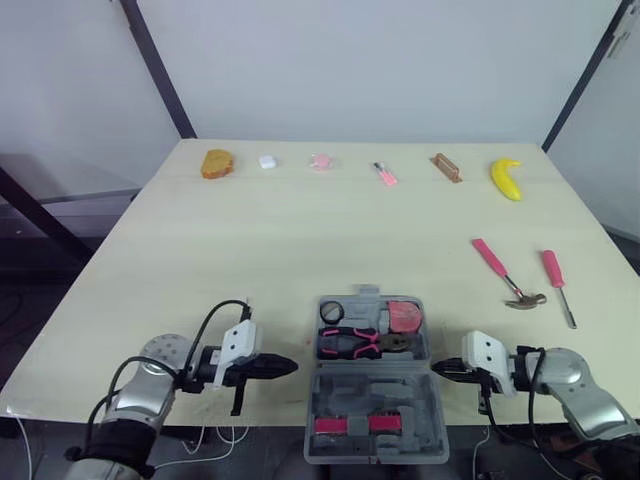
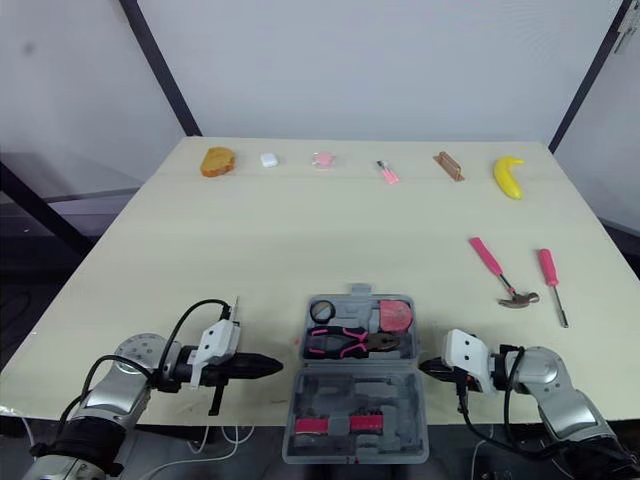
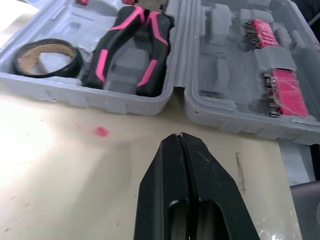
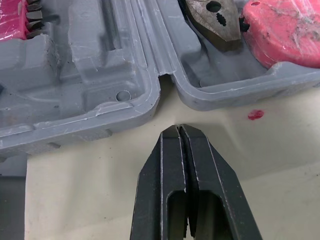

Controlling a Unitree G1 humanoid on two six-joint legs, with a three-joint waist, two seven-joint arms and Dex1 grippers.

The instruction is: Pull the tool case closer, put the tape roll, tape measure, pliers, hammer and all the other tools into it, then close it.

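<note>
Both claws sit low at the front edge of the bench (image 1: 280,240), tips pointing inward at each other. The left claw (image 3: 179,136) has its fingers pressed together with nothing in them, and same deal for the right claw (image 4: 178,127): pinched closed, empty.

The tool case (image 3: 125,102) lies wide open right between them, near each tip but not touching either one. There's a little red spot (image 3: 101,131) on the bench between the left claw and the case wall, and another (image 4: 255,114) just ahead of the right claw.

The case half level with the claws, on the near side, holds two pink bit sets (image 1: 350,424). In the half just past the claws you've got the tape roll (image 1: 332,311) in the corner nearer the left claw, the pliers (image 1: 365,343) lying across the middle, and the pink tape measure (image 1: 405,317) in the corner nearer the right claw.

Further out beyond the right claw, the hammer (image 1: 505,275) lies on the bench well apart from the case, with a pink-handled screwdriver (image 1: 556,280) just beside it.

Way out along the far edge there's a row of odds and ends: a brownish lump (image 1: 217,164), a small white thing (image 1: 267,161), a pale pink thing (image 1: 320,161), a little pink tool (image 1: 385,174), a brown block (image 1: 447,167) and a banana (image 1: 507,179). They're too small to say much more.
</note>
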